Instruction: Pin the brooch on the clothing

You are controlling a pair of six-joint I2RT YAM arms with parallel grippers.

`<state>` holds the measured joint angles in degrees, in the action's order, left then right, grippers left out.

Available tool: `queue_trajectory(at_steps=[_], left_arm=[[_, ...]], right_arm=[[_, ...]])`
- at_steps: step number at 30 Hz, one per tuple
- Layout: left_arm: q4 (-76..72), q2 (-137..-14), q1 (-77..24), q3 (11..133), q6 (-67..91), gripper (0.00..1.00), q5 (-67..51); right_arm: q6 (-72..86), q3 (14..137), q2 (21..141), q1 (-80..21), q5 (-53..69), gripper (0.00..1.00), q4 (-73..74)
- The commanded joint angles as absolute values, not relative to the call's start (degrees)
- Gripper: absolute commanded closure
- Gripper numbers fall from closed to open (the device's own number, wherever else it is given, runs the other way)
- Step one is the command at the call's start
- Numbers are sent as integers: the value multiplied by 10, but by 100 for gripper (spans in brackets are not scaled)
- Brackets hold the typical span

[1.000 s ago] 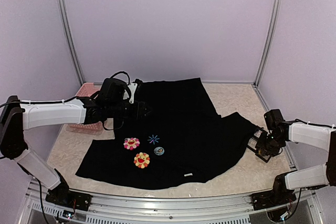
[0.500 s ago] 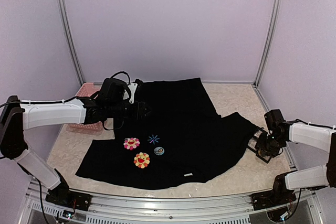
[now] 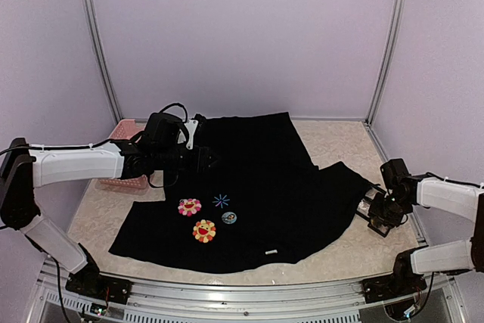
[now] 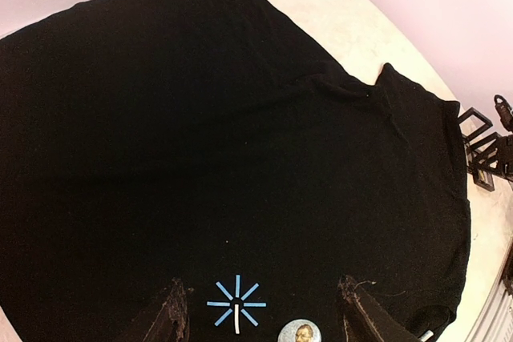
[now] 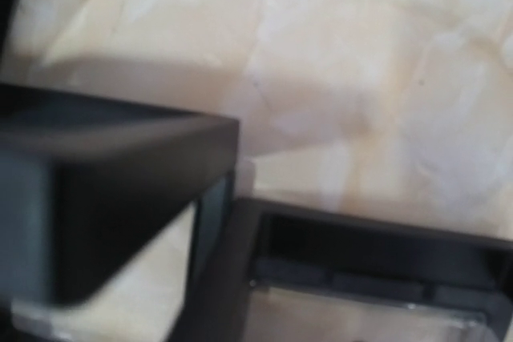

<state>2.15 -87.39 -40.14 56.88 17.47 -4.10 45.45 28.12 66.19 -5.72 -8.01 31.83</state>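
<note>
The black T-shirt (image 3: 257,179) lies spread flat on the table. On its near left part are a pink flower (image 3: 189,206), an orange-yellow flower (image 3: 204,231) and a blue starburst (image 3: 221,200). The brooch (image 3: 229,218), round with a pale blue rim, lies on the shirt just right of the flowers. My left gripper (image 3: 208,159) hovers open and empty above the shirt, behind the starburst. In the left wrist view the starburst (image 4: 236,305) and brooch (image 4: 300,331) sit between its fingers (image 4: 172,314). My right gripper (image 3: 376,213) sits low on the table, right of the shirt's edge, open and empty.
A pink basket (image 3: 113,184) stands at the back left, partly under my left arm. A small white hem label (image 3: 270,252) lies near the shirt's front edge. Bare table (image 3: 348,255) shows to the right and front. Metal frame posts stand at the back corners.
My right gripper has shifted very slightly beside the shirt's right edge. My left arm and the brooch have not visibly moved.
</note>
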Motion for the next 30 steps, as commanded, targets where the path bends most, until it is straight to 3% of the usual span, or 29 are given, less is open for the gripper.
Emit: queue_trajectory(at_steps=[1, 25, 27, 30], left_arm=[[19, -874, -397, 579, 167, 41, -47], [18, -873, -397, 578, 166, 41, -47], [18, -874, -397, 578, 166, 41, -47], [18, -873, -397, 578, 166, 41, -48]], right_arm=[[463, 285, 643, -63, -89, 57, 350], [484, 311, 630, -102, -85, 69, 388], [489, 312, 633, -112, -76, 66, 387], [505, 317, 631, -121, -89, 44, 405]])
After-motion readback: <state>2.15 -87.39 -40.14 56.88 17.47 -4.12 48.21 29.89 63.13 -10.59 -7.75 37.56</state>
